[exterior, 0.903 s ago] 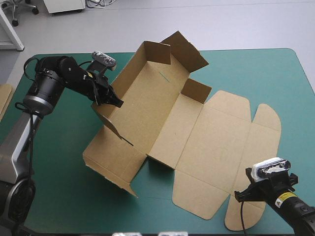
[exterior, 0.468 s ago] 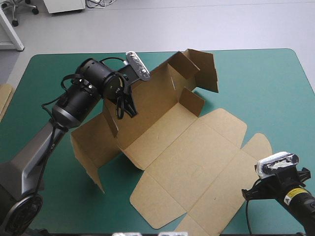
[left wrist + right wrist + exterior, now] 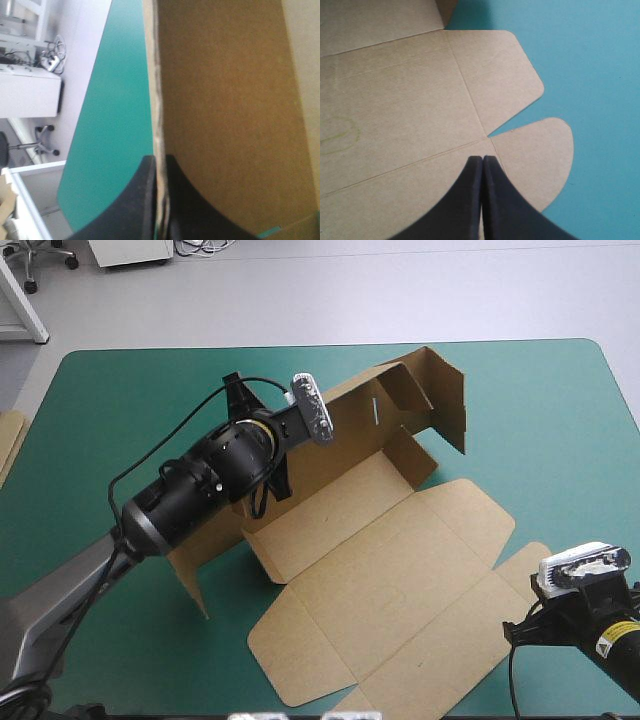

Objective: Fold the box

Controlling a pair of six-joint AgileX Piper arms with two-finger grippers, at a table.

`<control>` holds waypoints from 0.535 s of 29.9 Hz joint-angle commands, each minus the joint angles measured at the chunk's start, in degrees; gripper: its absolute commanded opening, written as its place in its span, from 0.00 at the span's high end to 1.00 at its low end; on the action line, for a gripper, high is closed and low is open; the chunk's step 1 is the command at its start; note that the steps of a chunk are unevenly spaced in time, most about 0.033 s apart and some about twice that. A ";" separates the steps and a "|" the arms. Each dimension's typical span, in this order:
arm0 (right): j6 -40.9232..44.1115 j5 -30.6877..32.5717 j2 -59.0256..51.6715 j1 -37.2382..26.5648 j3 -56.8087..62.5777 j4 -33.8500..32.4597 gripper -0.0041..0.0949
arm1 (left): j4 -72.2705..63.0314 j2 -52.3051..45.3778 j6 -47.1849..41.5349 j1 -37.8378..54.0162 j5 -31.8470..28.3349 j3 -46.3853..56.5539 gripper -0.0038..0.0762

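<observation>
Now L gripper (image 3: pixel 159 197) pinches raised box (image 3: pixel 400 570) wall edge; R gripper (image 3: pixel 483 197) closed, empty, over flat part.

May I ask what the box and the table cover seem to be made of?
The box: brown board, matte, likely corrugated; a thick pale cut edge shows in the left gripper, pressed crease lines on the panels. The teal-green cover: smooth, matte, perhaps a mat or coating.

Bright even light; soft shadow under box (image 3: pixel 400 550)
</observation>
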 commanded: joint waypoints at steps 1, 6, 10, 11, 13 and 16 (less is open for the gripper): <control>2.43 -2.14 0.54 -0.19 -2.20 -0.88 0.98 | 12.67 -7.76 -6.64 -3.99 -6.14 5.87 0.96; 4.23 -1.08 0.54 -0.19 -2.34 -0.77 0.98 | 24.48 -16.12 -12.66 -10.62 -12.89 16.22 0.96; 4.35 1.49 0.54 -0.19 -2.48 -0.96 0.97 | 30.25 -18.55 -14.86 -14.27 -15.80 20.35 0.96; 4.35 2.29 0.54 -0.19 -2.48 -0.96 0.97 | 31.18 -18.55 -15.49 -14.74 -16.38 20.71 0.96; 4.84 3.61 0.54 -0.19 -2.77 -0.96 0.96 | 32.12 -18.21 -16.30 -15.14 -18.22 21.65 0.96; 5.13 5.57 0.33 -0.19 -3.70 -0.96 0.96 | 35.71 -16.85 -18.16 -15.14 -22.08 23.73 0.96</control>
